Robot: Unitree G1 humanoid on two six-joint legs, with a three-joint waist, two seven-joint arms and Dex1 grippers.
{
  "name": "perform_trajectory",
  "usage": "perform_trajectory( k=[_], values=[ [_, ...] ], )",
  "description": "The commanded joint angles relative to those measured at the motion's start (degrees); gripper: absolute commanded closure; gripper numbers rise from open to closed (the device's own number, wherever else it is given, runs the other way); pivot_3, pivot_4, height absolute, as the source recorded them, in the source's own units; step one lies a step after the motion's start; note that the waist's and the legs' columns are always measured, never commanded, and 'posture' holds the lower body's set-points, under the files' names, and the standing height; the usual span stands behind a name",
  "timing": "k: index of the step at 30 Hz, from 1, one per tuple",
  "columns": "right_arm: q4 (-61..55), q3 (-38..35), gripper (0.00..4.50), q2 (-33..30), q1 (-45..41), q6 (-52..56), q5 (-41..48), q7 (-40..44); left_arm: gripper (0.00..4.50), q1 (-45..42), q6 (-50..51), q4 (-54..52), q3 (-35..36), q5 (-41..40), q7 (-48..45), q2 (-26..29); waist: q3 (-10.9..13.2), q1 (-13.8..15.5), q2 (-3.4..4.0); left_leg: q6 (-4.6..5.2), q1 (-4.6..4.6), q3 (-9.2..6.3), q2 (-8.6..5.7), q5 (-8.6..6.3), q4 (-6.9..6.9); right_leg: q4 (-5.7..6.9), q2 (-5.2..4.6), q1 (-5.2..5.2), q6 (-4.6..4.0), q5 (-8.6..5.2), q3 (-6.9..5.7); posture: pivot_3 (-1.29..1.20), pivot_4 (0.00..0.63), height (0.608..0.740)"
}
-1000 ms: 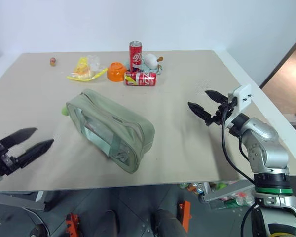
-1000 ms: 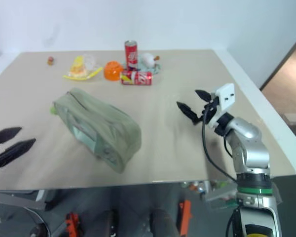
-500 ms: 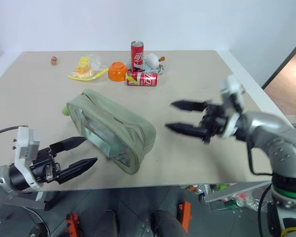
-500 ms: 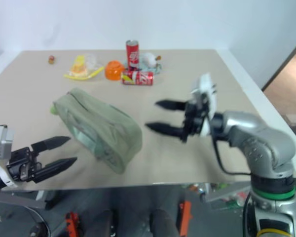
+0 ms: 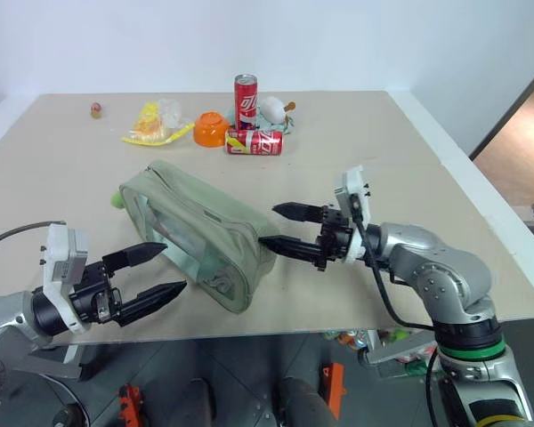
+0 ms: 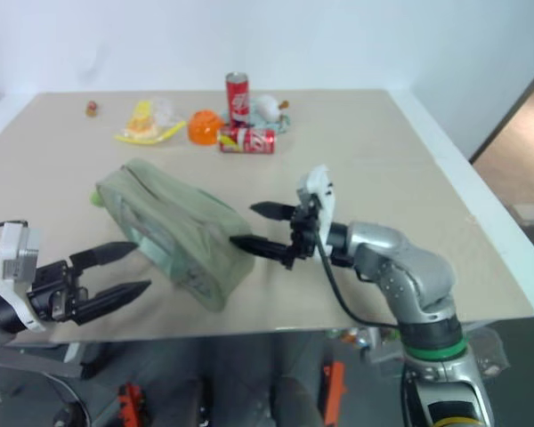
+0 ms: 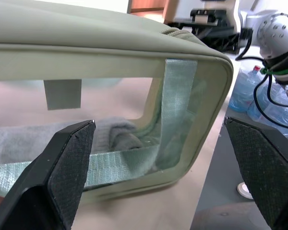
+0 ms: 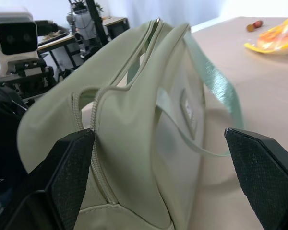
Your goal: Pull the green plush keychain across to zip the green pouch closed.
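Inspector A: Where is the green pouch (image 5: 198,233)?

Inspector B: Lying on the worktop (image 5: 356,133), the green plush keychain (image 5: 117,201) at its far-left end.

Inspector A: The hands?

Inspector B: Left hand (image 5: 153,274) and right hand (image 5: 282,229) both spread, grasping nothing (one at each near end).

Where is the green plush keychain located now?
In the left eye view, the green plush keychain peeks out at the far-left end of the green pouch on the table, opposite the end that the right gripper approaches.
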Motion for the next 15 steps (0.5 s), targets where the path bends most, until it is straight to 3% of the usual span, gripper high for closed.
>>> perform_trajectory(
  k=[1,10,12,15],
  values=[
    [0.0,0.1,0.87,0.5,-1.1,-1.8,-0.7,1.4,0.00,0.7,-2.0,-0.7,0.4,0.9,-0.2,-0.6,0.0,0.0,0.00,0.00,-0.01,-0.01,0.00,0.00,-0.01,0.00,0.00,-0.01,0.01,-0.01,0.00,0.00,0.150,0.740],
    [1.8,0.9,4.04,1.0,-2.3,-3.4,-2.7,4.7,0.00,2.1,-3.8,-0.7,0.3,2.4,-0.2,-2.0,0.0,0.0,0.00,-0.01,0.01,-0.01,0.00,-0.01,0.01,0.00,0.00,0.01,-0.11,-0.04,0.00,0.00,0.150,0.740],
    [2.1,1.0,4.39,0.4,-2.7,-4.2,-3.3,6.0,0.00,2.4,-4.0,-0.8,0.0,2.6,-0.2,-2.2,0.0,0.0,0.00,-0.01,0.01,-0.01,0.00,0.00,0.03,0.00,0.00,0.01,-0.12,-0.04,0.00,0.00,0.150,0.740],
    [3.2,1.1,4.39,-1.5,-3.7,-6.4,-4.7,9.5,0.00,2.3,-4.1,-1.0,-0.4,2.6,0.1,-2.4,0.0,0.0,0.00,-0.01,0.00,0.00,0.00,0.00,0.03,0.00,0.00,0.01,-0.12,-0.05,0.00,0.00,0.150,0.740]
  ],
)
